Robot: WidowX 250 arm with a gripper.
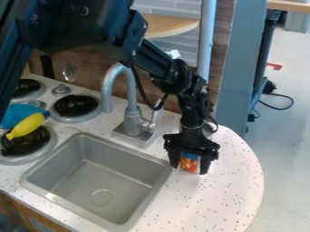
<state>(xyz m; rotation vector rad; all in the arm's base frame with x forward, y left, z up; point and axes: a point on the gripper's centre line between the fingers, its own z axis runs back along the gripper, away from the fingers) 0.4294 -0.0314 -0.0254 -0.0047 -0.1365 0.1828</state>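
Clasping orange-blue can (189, 164), jaws closed on its sides; sink (82, 179), faucet (133, 121) near.

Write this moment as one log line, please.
Robot gripper: around small orange-and-blue can | place: counter, right of sink | yellow banana: by stove burner

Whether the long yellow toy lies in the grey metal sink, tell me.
No, the yellow toy lies over the round black stove burner, outside the sink.

Burners (76, 106) left of the sink (79, 177), faucet (133, 118) behind it, can (189, 164) in the claw (190, 169) to its right.
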